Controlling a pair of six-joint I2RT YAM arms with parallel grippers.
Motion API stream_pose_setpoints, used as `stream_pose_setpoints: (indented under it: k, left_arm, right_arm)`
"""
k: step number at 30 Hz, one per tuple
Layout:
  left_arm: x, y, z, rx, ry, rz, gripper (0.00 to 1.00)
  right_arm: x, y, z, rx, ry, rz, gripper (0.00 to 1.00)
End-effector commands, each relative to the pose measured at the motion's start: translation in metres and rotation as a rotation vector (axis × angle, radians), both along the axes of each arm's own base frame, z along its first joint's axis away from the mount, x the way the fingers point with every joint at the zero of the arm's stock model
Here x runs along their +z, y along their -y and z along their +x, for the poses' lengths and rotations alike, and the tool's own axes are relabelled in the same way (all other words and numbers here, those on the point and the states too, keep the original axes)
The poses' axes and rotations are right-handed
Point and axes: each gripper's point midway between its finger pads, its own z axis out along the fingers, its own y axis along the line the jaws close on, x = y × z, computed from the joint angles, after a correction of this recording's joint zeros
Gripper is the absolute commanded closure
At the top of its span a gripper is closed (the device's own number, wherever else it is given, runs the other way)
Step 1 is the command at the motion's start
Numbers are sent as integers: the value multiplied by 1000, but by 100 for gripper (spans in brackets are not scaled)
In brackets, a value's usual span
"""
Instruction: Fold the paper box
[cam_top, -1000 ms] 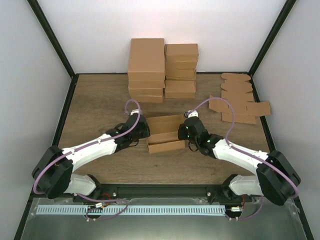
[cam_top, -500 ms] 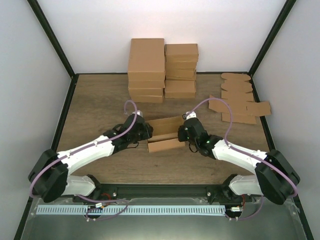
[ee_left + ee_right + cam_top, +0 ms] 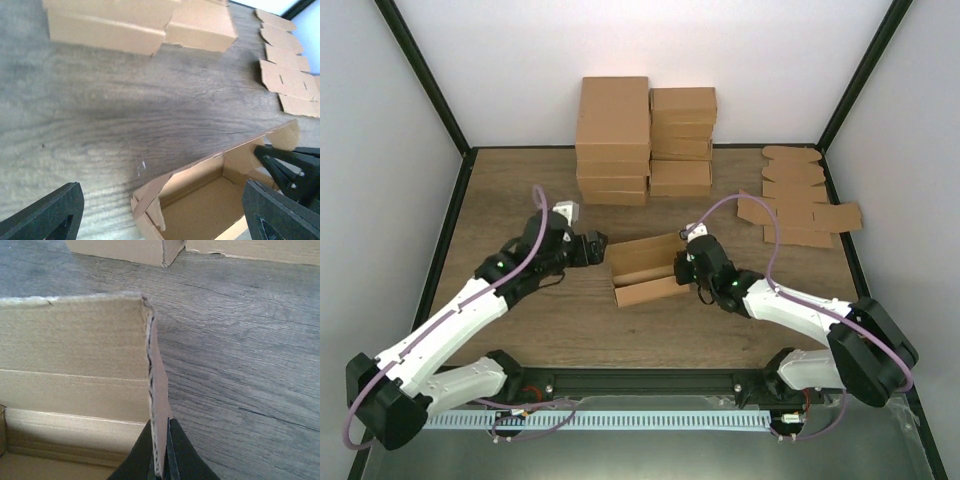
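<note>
The paper box (image 3: 645, 272), a half-formed brown carton with its long walls up, lies mid-table. My left gripper (image 3: 599, 249) stands open just off the box's left end, touching nothing. From the left wrist, the box's open corner (image 3: 200, 200) lies between the wide-spread fingers (image 3: 50, 215), its end flap loose and leaning. My right gripper (image 3: 683, 268) is shut on the box's right end wall. In the right wrist view the upright cardboard wall (image 3: 156, 390) is pinched edge-on between the black jaws of that gripper (image 3: 162, 460). The right gripper's fingers (image 3: 285, 167) also show in the left wrist view.
Two stacks of ready-made brown cartons (image 3: 645, 135) stand at the back, also seen from the left wrist (image 3: 140, 25). Flat brown blanks (image 3: 800, 200) lie at the back right (image 3: 285, 75). Black frame posts border the table's sides.
My left gripper opened, let go of the box's left end and drew back to the left. The right gripper kept its grip, and the box barely shifted.
</note>
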Motion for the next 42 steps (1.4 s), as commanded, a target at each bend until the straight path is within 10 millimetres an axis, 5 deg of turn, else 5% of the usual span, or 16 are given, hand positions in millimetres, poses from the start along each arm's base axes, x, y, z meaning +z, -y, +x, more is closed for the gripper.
stream_pose_setpoints:
  k: [1,10,19,23,42]
  left_arm:
    - [38,15,3,-247,142,133,11]
    - [2,67,24,-519,108,203,19]
    - [-17,91,24,-702,86,300,29]
    - [-23,97,25,-723,82,328,42]
    - [-63,100,16,-750,23,519,63]
  right_arm:
    - [8,-10,0,62,35,-13,98]
    - [3,-14,-2,96,28,-27,98]
    - [6,-18,-1,126,34,-38,98]
    - [6,-20,-1,131,30,-45,98]
    - [7,-22,3,135,32,-57,97]
